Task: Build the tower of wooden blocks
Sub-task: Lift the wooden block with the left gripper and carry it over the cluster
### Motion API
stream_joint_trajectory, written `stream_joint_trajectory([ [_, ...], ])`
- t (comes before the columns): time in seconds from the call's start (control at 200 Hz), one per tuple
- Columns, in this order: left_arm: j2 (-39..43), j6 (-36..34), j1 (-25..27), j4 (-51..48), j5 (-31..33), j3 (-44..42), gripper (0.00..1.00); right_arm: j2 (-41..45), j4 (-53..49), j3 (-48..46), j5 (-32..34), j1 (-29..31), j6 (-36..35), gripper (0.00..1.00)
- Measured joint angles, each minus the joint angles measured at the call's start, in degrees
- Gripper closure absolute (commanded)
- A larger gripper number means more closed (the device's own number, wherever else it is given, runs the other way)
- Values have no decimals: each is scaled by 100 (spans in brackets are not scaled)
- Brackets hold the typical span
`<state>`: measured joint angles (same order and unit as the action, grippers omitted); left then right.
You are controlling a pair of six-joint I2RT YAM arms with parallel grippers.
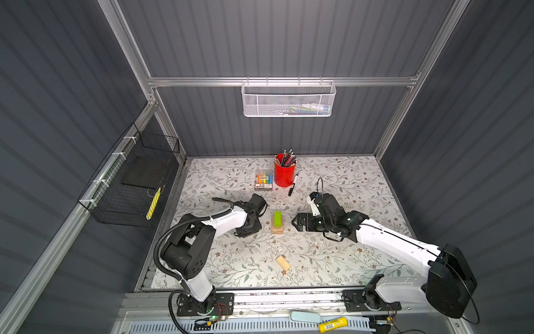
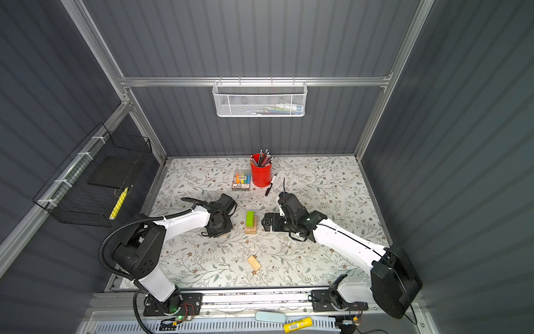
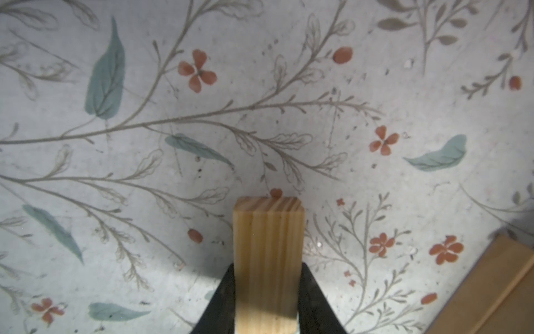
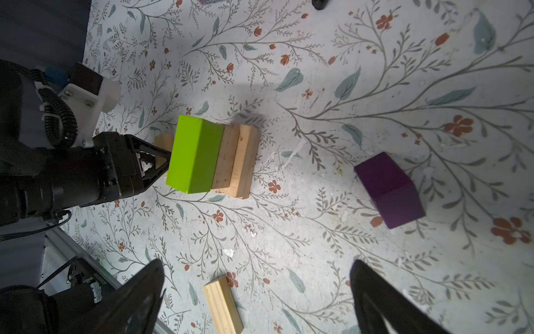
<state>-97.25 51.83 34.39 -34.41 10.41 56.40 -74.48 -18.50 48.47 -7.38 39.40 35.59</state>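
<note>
Nearest the front edge of the floral tabletop [image 1: 346,260], a loose pale block [image 1: 283,262] lies flat and askew, well apart from the other things; both top views show it.

Farther in, about mid-tabletop, stands the tower [image 1: 277,230], a short stack of pale grooved bricks with the lime-green brick [image 1: 277,218] lying flat on top. The left gripper [image 3: 268,270] sits just beside the tower on its left. Its jaws are closed on a held pale block [image 3: 268,231], one finger pressed to each long side, with the end grain sticking out past the fingertips. In the right wrist view this block peeps out from behind the green brick. Whether it touches the tower or rests on the tabletop, I cannot tell.

On the tower's right, the right gripper [image 1: 294,224] points at the stack from near, not touching it, with its jaws spread wide and empty.

The purple brick [image 4: 390,191] lies on the tabletop apart from the tower. It shows in the right wrist view only; in both top views it is hidden.

At the back, a clear box of coloured markers [image 1: 263,181] stands just beside a red pencil cup [image 1: 284,173]. A black marker [image 1: 293,186] lies by the cup's other side.
</note>
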Motion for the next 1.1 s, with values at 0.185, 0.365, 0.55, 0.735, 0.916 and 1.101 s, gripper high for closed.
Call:
stream_joint_trajectory([
  [0.185,0,-223,0,-28,-2,17,77,2,-26,11,2,-17,-2,1],
  [0.365,107,-544,0,-354,0,120,83,66,-195,116,7,-103,-9,1],
  [0.55,616,-979,0,-922,-22,503,90,313,-577,271,59,-219,-4,1],
  [0.735,1119,-1342,55,-1360,-179,1005,96,566,-813,264,52,-428,7,1],
  [0.916,1045,-1545,485,-1729,-282,1733,98,833,-815,46,-24,-688,39,1],
  [1.101,450,-1567,964,-1941,-256,2680,98,951,-811,-129,-120,-859,46,1],
])
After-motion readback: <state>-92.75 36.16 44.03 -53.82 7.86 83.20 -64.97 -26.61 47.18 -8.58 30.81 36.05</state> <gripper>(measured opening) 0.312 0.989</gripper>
